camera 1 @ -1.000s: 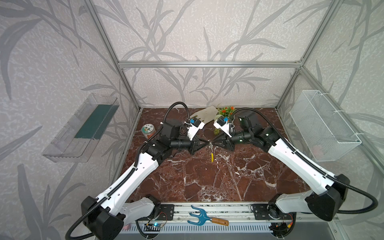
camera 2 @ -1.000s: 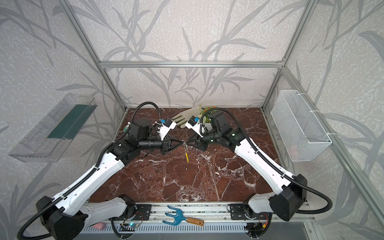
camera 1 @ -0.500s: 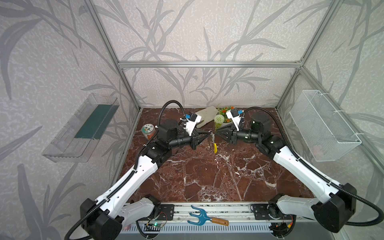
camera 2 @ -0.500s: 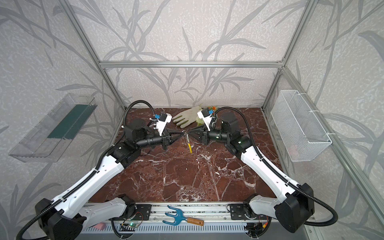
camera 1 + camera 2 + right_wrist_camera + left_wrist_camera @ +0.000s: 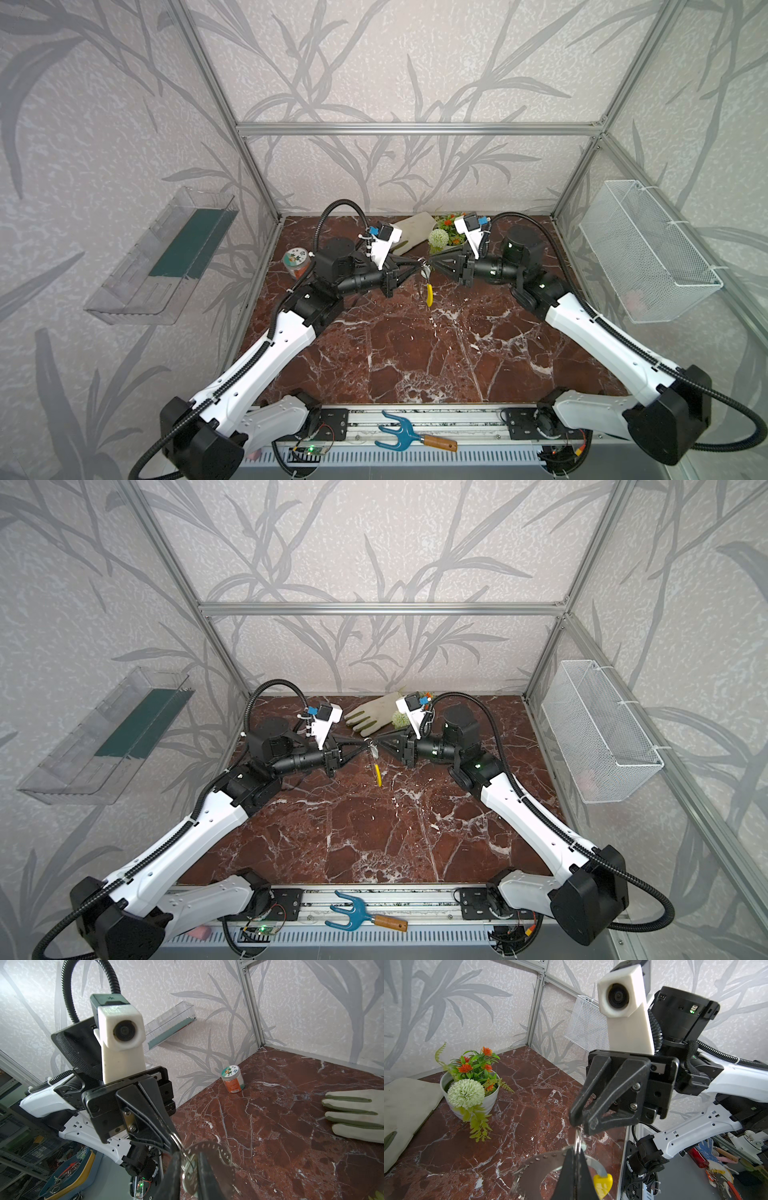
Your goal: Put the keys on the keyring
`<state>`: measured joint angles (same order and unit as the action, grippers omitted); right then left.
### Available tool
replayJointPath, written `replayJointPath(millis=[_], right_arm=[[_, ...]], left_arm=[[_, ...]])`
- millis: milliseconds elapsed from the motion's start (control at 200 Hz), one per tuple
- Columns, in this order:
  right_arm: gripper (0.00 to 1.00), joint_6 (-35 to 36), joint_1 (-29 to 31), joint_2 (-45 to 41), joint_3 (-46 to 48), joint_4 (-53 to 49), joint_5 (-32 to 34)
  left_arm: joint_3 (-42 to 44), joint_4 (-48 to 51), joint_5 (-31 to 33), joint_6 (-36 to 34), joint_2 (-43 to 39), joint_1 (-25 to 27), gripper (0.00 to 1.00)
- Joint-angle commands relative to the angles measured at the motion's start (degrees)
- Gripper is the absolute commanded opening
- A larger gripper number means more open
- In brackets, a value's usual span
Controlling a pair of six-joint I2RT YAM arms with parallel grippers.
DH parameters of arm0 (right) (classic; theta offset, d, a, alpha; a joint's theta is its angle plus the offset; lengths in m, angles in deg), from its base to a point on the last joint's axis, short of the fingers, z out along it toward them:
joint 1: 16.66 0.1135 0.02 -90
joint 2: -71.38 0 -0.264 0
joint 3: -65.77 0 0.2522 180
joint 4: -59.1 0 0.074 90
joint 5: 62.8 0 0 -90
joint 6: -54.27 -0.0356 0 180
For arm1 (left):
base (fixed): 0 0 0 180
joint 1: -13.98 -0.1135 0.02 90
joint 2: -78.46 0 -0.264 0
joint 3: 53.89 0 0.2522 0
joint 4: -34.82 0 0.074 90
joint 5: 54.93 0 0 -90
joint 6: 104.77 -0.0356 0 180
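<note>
You are holding the keyring (image 5: 429,294) above the table (image 5: 415,353) with the left gripper (image 5: 417,262), jaws clamped on it, while the right gripper (image 5: 432,262) is straddling the keys (image 5: 188,1180) right beside it, jaws barely apart, grip unclear, so the threading is looking underway but unfinished.

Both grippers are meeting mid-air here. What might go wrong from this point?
1. The left gripper pinches the keyring by a thin edge, and the hoop hangs free over the table; a slip would likely drop it.
2. The right gripper brackets the keys, but a firm clamp is not evident; they might slide out.
3. The two grippers sit almost tip to tip, so a small advance may knock them together.
</note>
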<state>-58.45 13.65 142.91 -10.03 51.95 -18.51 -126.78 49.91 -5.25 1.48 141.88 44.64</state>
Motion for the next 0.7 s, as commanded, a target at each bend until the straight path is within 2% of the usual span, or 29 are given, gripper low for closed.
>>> replayJointPath(millis=[0,130,240,365,480,695], right_arm=[[0.16,0.2,-0.2,0.0,0.7,1.0,-1.4],[0.18,0.3,-0.2,0.3,0.8,0.9,-1.6],[0.11,-0.1,-0.2,0.6,0.6,1.0,-2.0],[0.1,-0.3,-0.2,0.8,0.3,1.0,-2.4],[0.0,0.2,-0.2,0.8,0.0,0.4,-2.5],[0.0,1.2,-0.2,1.5,-1.1,-2.8,-3.0]], left_arm=[[-1.2,-1.3,-0.1,-0.2,-1.3,0.2,0.0],[-1.3,-1.3,-0.1,-0.3,-1.5,0.2,0.0],[-1.4,-1.1,-0.2,-0.2,-1.5,0.2,0.0],[-1.3,-1.1,-0.1,-0.2,-1.5,0.2,0.0],[-1.4,-1.3,0.1,-0.2,-1.4,0.2,0.0],[-1.8,-1.3,1.2,-0.2,-1.7,0.2,0.0]])
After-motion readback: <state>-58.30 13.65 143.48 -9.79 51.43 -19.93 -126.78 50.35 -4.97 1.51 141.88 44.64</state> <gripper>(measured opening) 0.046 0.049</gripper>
